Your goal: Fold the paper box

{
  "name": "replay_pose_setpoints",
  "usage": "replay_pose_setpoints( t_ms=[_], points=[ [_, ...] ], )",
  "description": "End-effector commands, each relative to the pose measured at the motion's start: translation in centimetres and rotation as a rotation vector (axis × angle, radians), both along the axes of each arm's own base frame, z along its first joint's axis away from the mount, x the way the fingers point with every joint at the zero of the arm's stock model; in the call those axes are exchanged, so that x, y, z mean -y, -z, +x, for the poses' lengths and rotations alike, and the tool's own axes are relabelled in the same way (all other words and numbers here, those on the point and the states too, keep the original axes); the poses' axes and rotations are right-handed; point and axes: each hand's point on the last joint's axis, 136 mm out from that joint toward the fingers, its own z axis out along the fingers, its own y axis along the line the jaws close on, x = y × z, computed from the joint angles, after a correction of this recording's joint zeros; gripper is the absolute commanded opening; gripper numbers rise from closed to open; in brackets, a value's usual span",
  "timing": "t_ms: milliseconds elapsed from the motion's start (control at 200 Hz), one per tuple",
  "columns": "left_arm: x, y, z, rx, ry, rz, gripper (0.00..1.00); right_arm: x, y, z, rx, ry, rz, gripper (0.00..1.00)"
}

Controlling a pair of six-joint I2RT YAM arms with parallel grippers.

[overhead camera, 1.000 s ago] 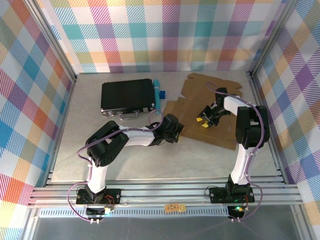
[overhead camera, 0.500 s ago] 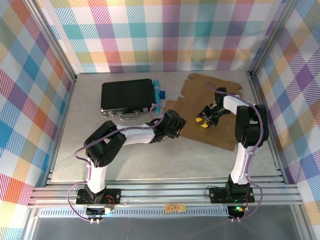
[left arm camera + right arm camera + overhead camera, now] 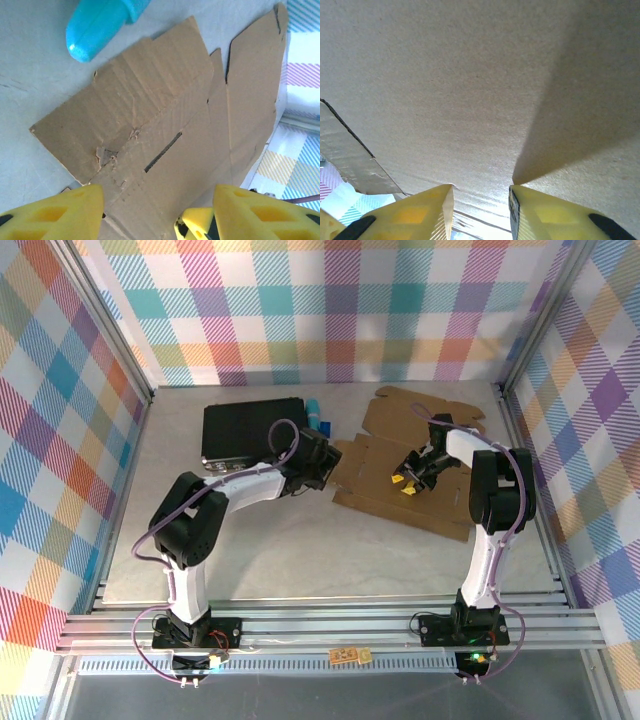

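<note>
The paper box (image 3: 430,510) is not yet formed. It is a brown die-cut sheet spread open on the bench (image 3: 260,550), right of centre. Its flaps reach toward the far wall, and its near edge slants closer toward the right. No panel is seen standing, so I judge the folding barely begun.

The sheet's left flap lies directly ahead of the left pincer (image 3: 320,460), just beside it on its right. In the left wrist view the yellow fingers (image 3: 55,210) stand well apart above the flap's edge, with nothing between them.

The right pincer (image 3: 406,480) rests on the middle of the sheet. Its fingers (image 3: 415,215) show a narrow gap with board close against them. Whether they pinch a ply cannot be told.

The left arm is the nearer to the free left flap. The coming move likely turns on carrying that pincer rightward onto the flap's edge.

A black case (image 3: 250,430) and a blue plastic item (image 3: 100,20) lie just left of the sheet, close to that approach.
</note>
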Motion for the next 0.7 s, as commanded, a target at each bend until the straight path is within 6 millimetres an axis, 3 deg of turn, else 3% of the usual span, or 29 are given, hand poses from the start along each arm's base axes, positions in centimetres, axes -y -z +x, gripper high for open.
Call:
replay_pose_setpoints(
  t_ms=[0,420,560,695],
  points=[
    [0.7,2.3,-0.7,-0.028,0.014,-0.014,0.59,-0.3,-0.4,0.2,-0.002,-0.023,0.02,0.36],
    [0.3,4.3,-0.9,-0.034,-0.037,-0.049,0.6,-0.5,0.1,0.3,-0.012,-0.028,0.029,0.36],
    [0.7,4.7,0.3,0.012,-0.051,-0.078,0.58,-0.5,0.2,0.2,-0.016,-0.029,0.031,0.36],
    [1.8,4.0,2.0,0.093,-0.042,-0.135,0.5,-0.5,0.2,0.1,-0.016,-0.031,0.032,0.36]
  ],
)
